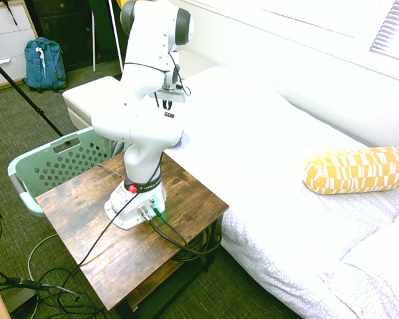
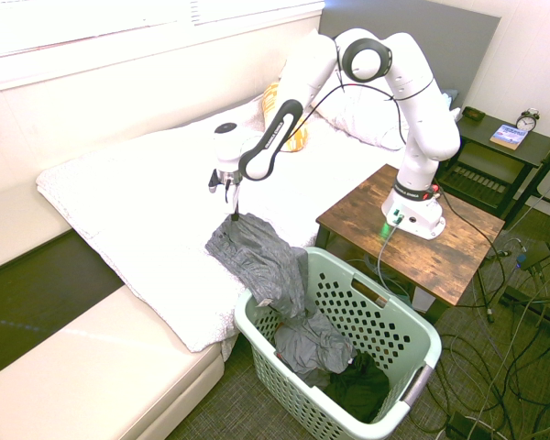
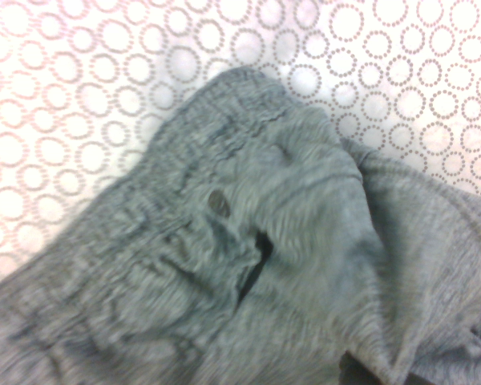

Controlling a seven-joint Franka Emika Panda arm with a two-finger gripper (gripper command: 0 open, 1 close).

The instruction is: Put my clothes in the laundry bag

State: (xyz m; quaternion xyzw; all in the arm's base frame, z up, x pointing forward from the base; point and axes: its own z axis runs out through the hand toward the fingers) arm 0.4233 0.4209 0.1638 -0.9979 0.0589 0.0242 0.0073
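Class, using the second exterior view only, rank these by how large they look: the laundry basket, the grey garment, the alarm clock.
1. Laundry basket, though it sits nearest the camera.
2. Grey garment, draped from bed into basket.
3. Alarm clock, far back.

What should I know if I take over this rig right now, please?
Gripper: shut on the top of the grey garment, pointing straight down over the white bed.
Garment: pinched peak lifted, middle on the bed edge, lower end draped over the rim into the mint laundry basket, beside the bed.
Done: grasp made.
Left: carry the held end over the basket and release.
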